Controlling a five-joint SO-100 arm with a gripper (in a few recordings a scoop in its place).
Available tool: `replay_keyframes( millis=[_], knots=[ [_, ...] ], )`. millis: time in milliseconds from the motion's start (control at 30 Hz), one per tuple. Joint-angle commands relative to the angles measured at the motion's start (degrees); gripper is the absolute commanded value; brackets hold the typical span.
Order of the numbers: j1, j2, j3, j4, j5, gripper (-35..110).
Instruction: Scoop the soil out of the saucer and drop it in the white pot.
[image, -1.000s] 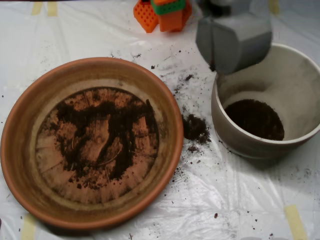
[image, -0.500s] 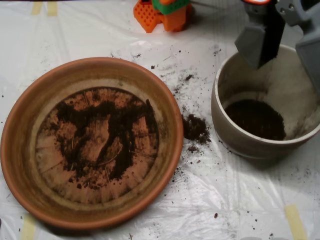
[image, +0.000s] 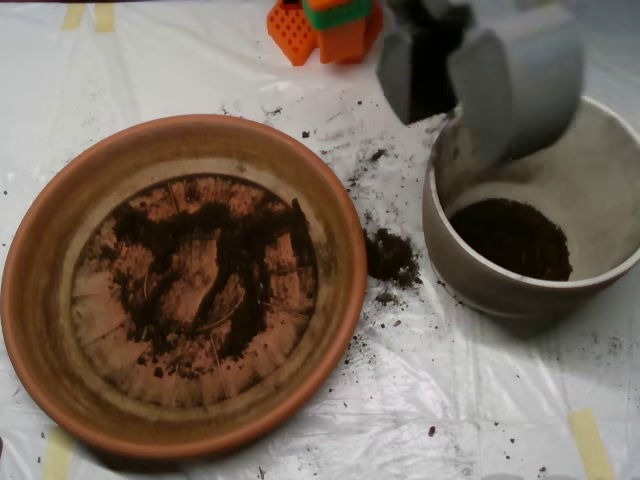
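The soil (image: 205, 275) lies in a thin, patchy layer on the floor of the saucer (image: 60, 215). It is dark and crumbly, and the orange ridges of the dish show through it in many spots. The saucer is big, round and shallow, and it sits on the left side of the table (image: 150, 70).

More soil sits at the bottom of the white pot (image: 450, 260), in a dark round heap (image: 510, 238). The pot stands on the right, apart from the saucer, and its inside walls look dusty and grey.

Between the saucer and the pot there is a small spilled clump of soil (image: 390, 257) on the table, just beside the saucer's right edge. Little crumbs and specks (image: 375, 160) are scattered around it and up toward the top of the picture.

The grey scoop (image: 455, 75) hangs above the top left rim of the white pot. Its two shells are parted, so the jaws are released, and a dark gap shows between them. The right shell is over the pot's rim and the left shell is over the table.

The table is covered with a crinkly clear plastic sheet (image: 460, 400), held with strips of yellow tape (image: 590, 440). An orange and green plastic part (image: 325, 25) sits at the top edge.
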Motion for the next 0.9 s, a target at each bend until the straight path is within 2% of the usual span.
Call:
replay_keyframes(
  millis=[0,267,467,633,867],
  knots=[
    [8.44,16.7,12.39,-5.71,1.32,34],
    [21.97,29.88,33.75,-11.16,6.86,36],
    [31.11,31.29,45.26,-16.87,7.21,36],
    [36.65,27.42,52.03,-24.61,3.78,34],
    [41.13,11.6,52.21,-32.08,3.25,35]
  ],
)
